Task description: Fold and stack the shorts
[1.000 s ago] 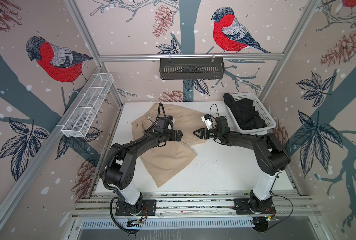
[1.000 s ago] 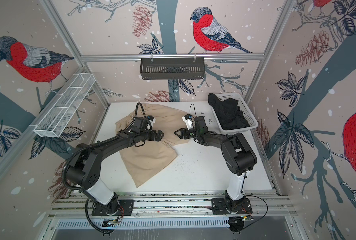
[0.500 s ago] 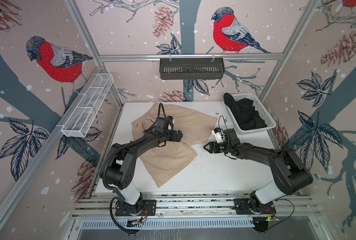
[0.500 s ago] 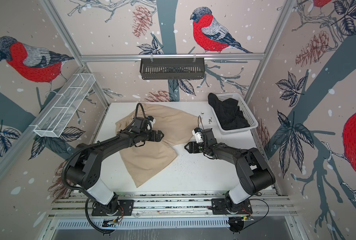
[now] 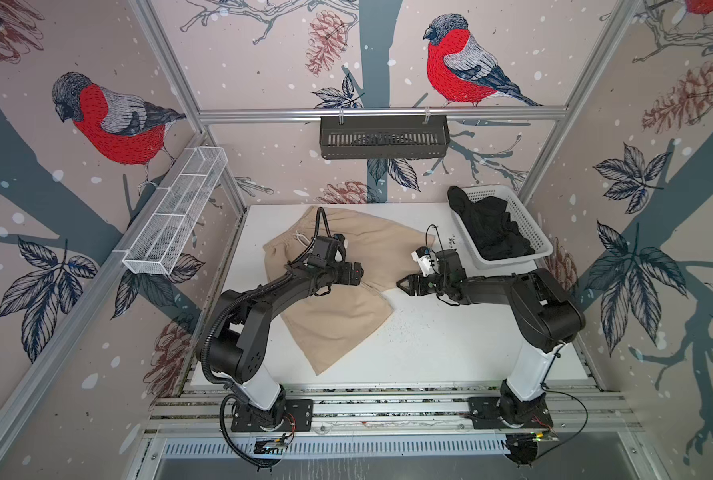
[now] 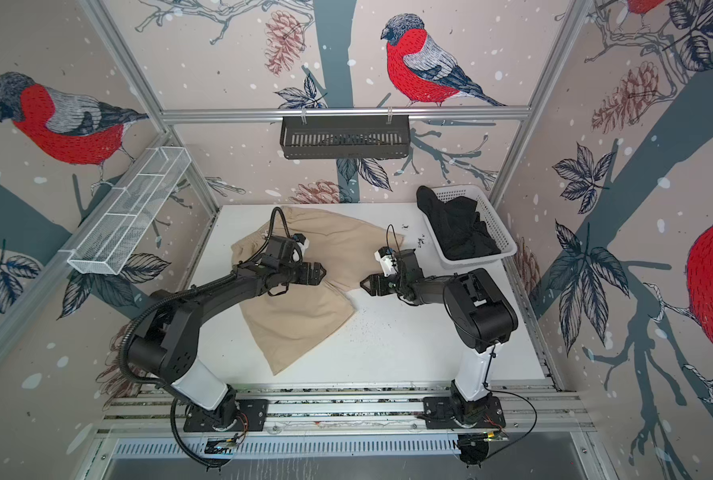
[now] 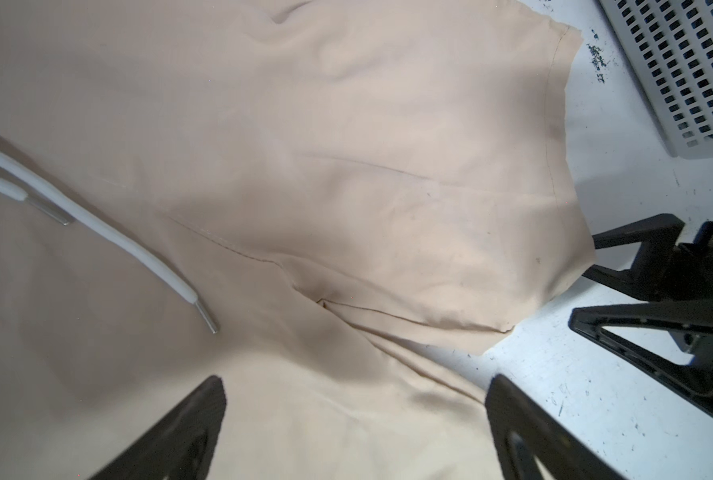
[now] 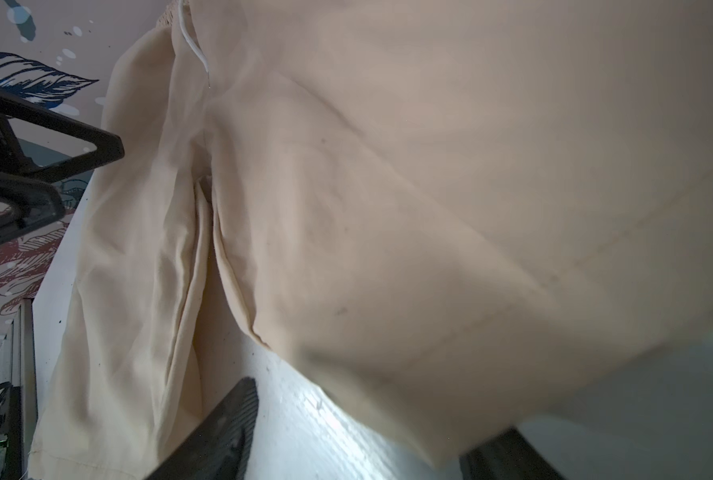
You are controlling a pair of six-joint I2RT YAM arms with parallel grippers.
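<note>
Well, the beige shorts (image 5: pixel 338 316) lie opened out on the white table (image 5: pixel 450 349). The gathered waistband (image 5: pixel 280 245) sits toward the far left, and the two legs splay apart, one toward the near edge and one toward the white perforated basket (image 5: pixel 510 262). I'd say they are laid flat like this so one leg can be folded onto the other.

The left gripper (image 7: pixel 354 386) hangs over the middle of the cloth near the crotch seam. Its jaws stand wide apart with nothing between them, and the white drawstring (image 7: pixel 97 224) lies loose just beside it. It looks placed either to pin the centre or to pinch it.

The right gripper (image 5: pixel 402 284) sits low on the bare table just beside the hem corner of the leg that points to the basket. Its jaws are also apart and hold nothing. That looks to me like lining up for a grab at the hem.

The black shorts (image 5: pixel 491 232) are crumpled in the basket at the far right, with one part draped over its rim. They are probably parked there until the beige pair is folded.
</note>
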